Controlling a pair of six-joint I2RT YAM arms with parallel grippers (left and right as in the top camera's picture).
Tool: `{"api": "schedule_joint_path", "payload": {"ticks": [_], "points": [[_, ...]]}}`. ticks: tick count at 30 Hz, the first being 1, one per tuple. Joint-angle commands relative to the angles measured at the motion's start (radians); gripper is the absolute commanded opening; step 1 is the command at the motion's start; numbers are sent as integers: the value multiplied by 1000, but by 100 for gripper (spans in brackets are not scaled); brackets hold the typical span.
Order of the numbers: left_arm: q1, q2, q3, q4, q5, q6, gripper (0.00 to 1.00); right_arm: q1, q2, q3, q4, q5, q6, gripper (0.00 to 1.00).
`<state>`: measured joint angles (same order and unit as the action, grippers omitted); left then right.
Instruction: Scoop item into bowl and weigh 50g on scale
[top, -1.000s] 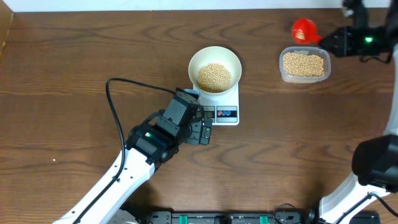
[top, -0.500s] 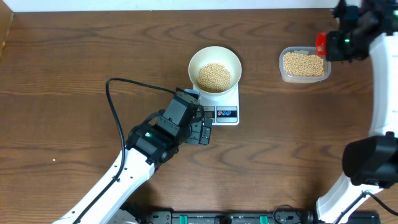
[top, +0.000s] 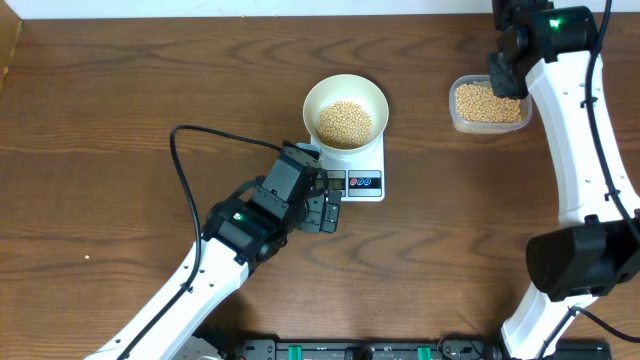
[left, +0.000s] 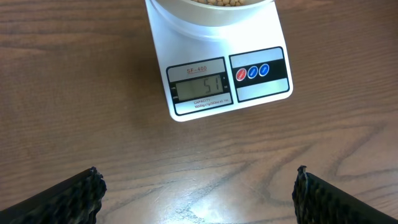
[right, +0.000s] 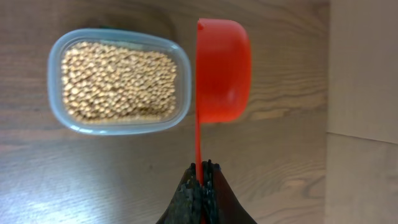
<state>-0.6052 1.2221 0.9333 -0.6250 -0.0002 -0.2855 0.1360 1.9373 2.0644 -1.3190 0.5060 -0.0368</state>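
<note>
The white bowl (top: 312, 96) stands on the white scale (top: 365, 183) and holds a heap of tan beans (top: 345, 122). In the left wrist view the scale (left: 186, 59) has a display reading 51, and the bowl's base (left: 211, 14) is at the top edge. My left gripper (top: 326, 211) is open and empty on the near side of the scale, its fingers (left: 199, 199) wide apart. My right gripper (right: 202, 167) is shut on the handle of a red scoop (right: 222, 68), held beside the bean tub. The scoop's inside is hidden. My right gripper (top: 505, 72) is over the tub's far right corner.
A clear plastic tub (top: 489, 105) full of beans stands at the far right, and it also shows in the right wrist view (right: 118, 81). A black cable (top: 178, 160) loops over the table left of the scale. The table's far edge (right: 360, 93) lies just past the scoop.
My right gripper has turned with the red scoop, over the tub's far right corner. The scoop no longer shows from overhead. The left arm has not moved.
</note>
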Motion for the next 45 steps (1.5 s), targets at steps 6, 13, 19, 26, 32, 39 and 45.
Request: {"api": "schedule_joint_path", "payload": {"ticks": [6,13,19,26,32,39,45], "points": [[0,-1,-8,-3,-12,-1,98,6,8,17,103,-458,-97,1],[0,-1,-8,-3,-12,-1,98,61,11,22,241,-890,-141,1],[0,-1,-8,-3,-12,-1,98,135,55,16,226,-999,-202,1],[0,-1,-8,-3,-12,-1,98,187,127,16,189,-914,-230,1],[0,-1,-8,-3,-12,-1,98,232,151,16,221,-763,-235,1],[0,-1,-8,-3,-12,-1,99,271,177,16,235,-692,-241,1],[0,-1,-8,-3,-12,-1,98,291,195,16,237,-611,-241,1]]}}
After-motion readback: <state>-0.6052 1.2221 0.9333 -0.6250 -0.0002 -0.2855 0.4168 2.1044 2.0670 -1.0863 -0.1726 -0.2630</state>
